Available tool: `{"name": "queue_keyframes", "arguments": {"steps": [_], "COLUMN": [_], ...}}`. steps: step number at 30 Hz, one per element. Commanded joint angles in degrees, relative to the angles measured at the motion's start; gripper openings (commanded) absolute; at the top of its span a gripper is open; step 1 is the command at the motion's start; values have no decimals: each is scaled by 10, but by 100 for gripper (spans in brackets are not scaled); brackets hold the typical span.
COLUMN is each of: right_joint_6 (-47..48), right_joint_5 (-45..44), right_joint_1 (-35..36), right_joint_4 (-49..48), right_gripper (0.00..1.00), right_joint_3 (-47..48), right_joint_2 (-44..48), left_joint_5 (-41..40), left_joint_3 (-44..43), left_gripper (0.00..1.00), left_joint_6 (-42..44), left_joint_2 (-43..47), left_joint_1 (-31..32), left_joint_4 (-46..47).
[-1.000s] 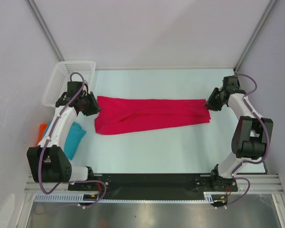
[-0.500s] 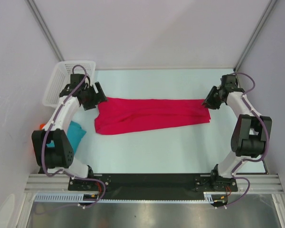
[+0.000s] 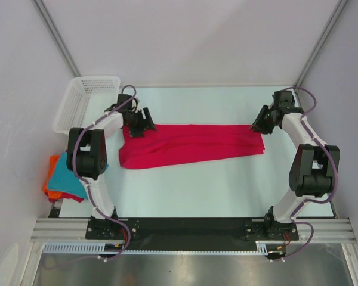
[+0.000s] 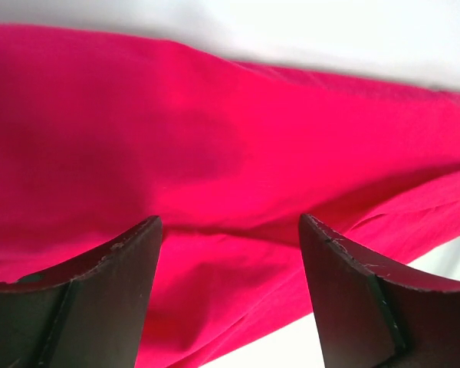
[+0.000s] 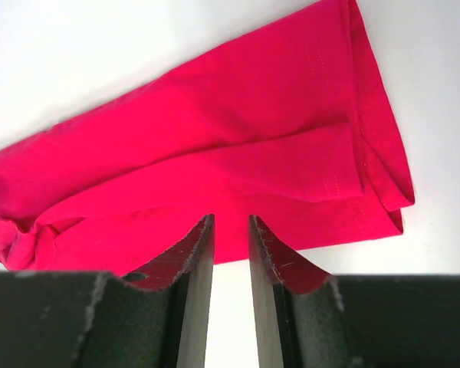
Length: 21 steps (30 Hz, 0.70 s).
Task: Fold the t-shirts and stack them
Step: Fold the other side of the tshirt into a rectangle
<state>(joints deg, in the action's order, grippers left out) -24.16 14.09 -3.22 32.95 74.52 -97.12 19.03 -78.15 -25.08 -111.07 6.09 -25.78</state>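
Crimson t-shirt [image 3: 191,145], perhaps doubled, across table [image 3: 227,185].

Large shirt [image 3: 191,145] lies stretched across the table [image 3: 227,185] centre, from 9 to 3 o'clock. Basket [image 3: 86,101] stands at 10 o'clock, behind the shirt's left end. Two smaller shirts [image 3: 65,179] lie stacked at 8 o'clock, at the table's left edge.

Pale table [image 3: 197,185]: crimson-pink t-shirt [image 3: 191,145] is laid flat as a long band; white mesh basket [image 3: 86,101] is placed at the far-left corner.
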Motion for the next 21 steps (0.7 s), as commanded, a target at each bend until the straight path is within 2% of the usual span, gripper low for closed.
{"name": "queue_keyframes", "arguments": {"steps": [1,14,16,17,20,21], "right_joint_6": [6,11,11,12,14,14], "right_joint_5": [-7,-11,-12,-12,-13,-13], "right_joint_1": [1,1,0,0,0,-1], "right_joint_4": [11,11,11,11,10,11], "right_gripper": [29,28,28,28,28,28], "right_joint_3": [26,18,16,15,12,12], "right_joint_2": [20,14,15,16,17,18], "left_joint_5": [21,-6,-4,4,11,4], "left_joint_3": [-2,16,18,19,22,25], "left_gripper": [77,75,71,65,9,0], "left_joint_6": [-15,-7,-7,-6,-6,-8], "left_joint_2": [-4,9,8,3,-2,-3], "left_joint_1": [16,18,18,18,18,18], "left_joint_4": [35,28,29,29,31,29]}}
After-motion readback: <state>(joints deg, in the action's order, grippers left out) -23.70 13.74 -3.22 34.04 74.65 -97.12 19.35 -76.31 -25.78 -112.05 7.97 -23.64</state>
